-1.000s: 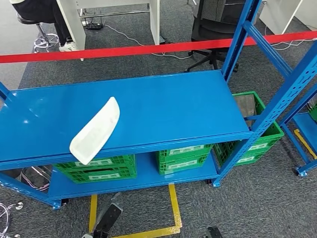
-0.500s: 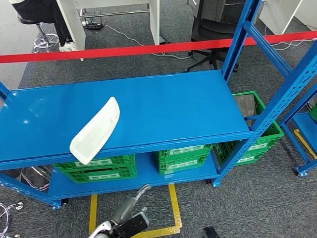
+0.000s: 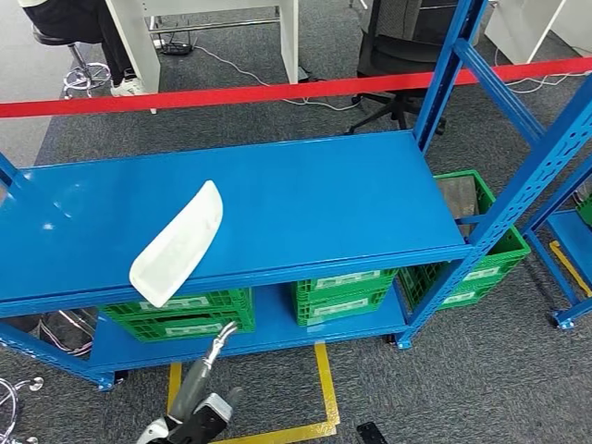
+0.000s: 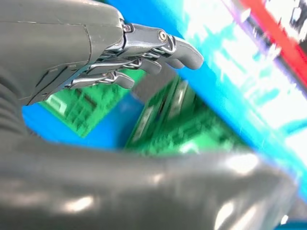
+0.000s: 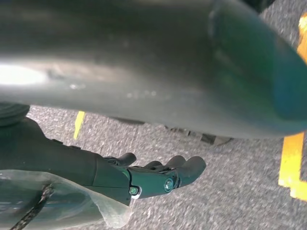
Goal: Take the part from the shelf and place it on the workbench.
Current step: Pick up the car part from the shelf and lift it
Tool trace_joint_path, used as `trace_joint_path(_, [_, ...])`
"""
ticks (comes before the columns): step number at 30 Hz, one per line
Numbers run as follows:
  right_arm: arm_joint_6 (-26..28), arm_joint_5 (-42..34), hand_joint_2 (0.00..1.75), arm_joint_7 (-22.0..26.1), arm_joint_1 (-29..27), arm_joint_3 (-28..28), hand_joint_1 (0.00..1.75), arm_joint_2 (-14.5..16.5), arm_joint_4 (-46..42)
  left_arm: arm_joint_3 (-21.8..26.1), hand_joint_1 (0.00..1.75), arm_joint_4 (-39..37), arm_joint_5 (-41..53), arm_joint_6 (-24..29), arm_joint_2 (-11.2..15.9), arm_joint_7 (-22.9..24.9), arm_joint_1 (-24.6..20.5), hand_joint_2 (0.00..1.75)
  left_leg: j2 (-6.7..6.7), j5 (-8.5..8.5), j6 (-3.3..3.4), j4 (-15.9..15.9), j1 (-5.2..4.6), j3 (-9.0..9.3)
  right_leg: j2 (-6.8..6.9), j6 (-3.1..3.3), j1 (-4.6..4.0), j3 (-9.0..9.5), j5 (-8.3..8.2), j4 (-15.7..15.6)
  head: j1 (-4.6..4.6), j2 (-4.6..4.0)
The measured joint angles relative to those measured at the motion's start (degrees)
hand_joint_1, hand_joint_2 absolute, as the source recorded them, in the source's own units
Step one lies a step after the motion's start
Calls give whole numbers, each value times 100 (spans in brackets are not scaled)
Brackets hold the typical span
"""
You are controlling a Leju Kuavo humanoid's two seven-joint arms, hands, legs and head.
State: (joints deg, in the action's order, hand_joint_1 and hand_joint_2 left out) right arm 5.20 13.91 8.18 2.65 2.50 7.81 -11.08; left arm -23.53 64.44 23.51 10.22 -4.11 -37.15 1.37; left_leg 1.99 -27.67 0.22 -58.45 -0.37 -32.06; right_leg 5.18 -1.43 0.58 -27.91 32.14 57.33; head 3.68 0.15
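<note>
The white curved part (image 3: pixel 178 243) lies slantwise on the top board of the blue shelf (image 3: pixel 314 199), its lower end just over the front edge. The left hand (image 3: pixel 199 398) is raised below that edge in front of the green crates (image 3: pixel 183 314), fingers (image 4: pixel 155 50) stretched out, holding nothing. The right hand (image 5: pixel 145 177) hangs over the grey carpet (image 5: pixel 224 187), fingers loosely extended and empty.

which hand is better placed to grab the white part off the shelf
Probably the left. The left hand is raised in front of the blue shelf, almost directly below the white part, fingers apart and empty. The right hand hangs low over the carpet, holding nothing.
</note>
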Motion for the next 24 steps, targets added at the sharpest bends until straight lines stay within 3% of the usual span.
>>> trace_joint_path(4, [16, -35, 0, 39, 19, -9, 0, 33, 0, 221, 0, 570, 38, -30, 132, -10, 162, 175, -1, 0, 0, 1, 1, 0, 1, 1, 0, -4, 1, 0, 0, 0])
trace_joint_path(7, [27, -177, 0, 92, 6, 0, 0, 34, 2, 279, 0, 895, 412, 279, 148, -63, 187, 175, -1, 0, 0, 0, -2, 0, 1, 0, 4, -29, 0, -1, 1, 0])
trace_joint_path(10, [-141, -300, 0, 114, -14, 35, 0, -28, 7, 261, 0, 1208, 1389, 1009, 107, 136, 87, 175, -1, -2, 1, -1, -8, 0, 1, -1, 10, -45, 0, -3, 0, 0])
trace_joint_path(14, [-291, -416, 0, 90, -57, 148, 0, -160, 8, 67, 0, 1482, 2994, 2256, 84, 784, -90, 175, 0, -2, 2, -3, -14, 0, -2, -5, 14, -7, -4, -3, 1, 0])
trace_joint_path(17, [-294, -431, 0, 58, -83, 219, 0, -211, 8, -43, 0, 1632, 3801, 2809, 80, 1063, -129, 175, 1, -2, 3, -7, -14, -1, -5, -8, 13, 16, -7, -2, 0, 0])
trace_joint_path(24, [-300, -422, 0, 48, -87, 290, 0, -234, 10, -44, 0, 2063, 5002, 2961, -16, 1121, -105, 175, 1, -2, 3, -5, -13, -1, -5, -7, 11, 15, -6, -2, -1, 0])
